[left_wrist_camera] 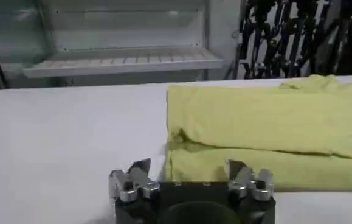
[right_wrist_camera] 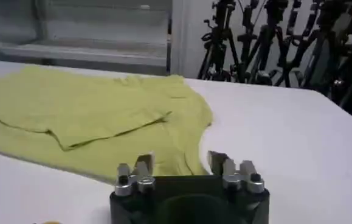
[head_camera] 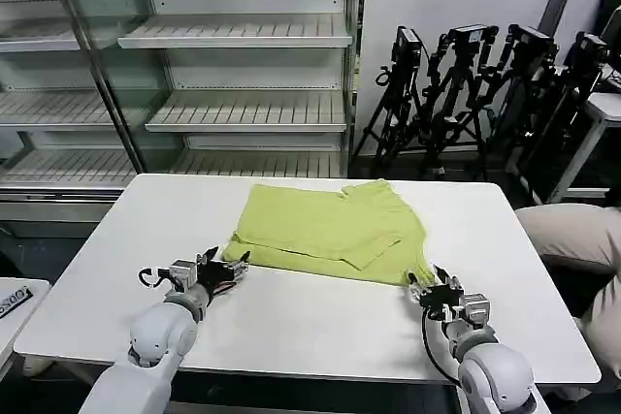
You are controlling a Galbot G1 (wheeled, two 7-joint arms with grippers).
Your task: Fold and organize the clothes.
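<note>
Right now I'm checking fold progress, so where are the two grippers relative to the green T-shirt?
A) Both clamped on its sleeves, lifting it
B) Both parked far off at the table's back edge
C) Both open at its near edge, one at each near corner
C: the left gripper and right gripper sit open at the near corners of the T-shirt, which lies flat on the table.

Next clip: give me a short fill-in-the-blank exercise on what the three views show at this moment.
1. The lime-green short-sleeved T-shirt lies partly folded on the ____ rectangular table.
2. The left gripper sits at the shirt's near-left corner with its jaws ____.
3. The right gripper is at the shirt's near-____ corner, jaws open.
4. Behind the table stand empty metal ____.

Missing words: white; open; right; shelves
</note>
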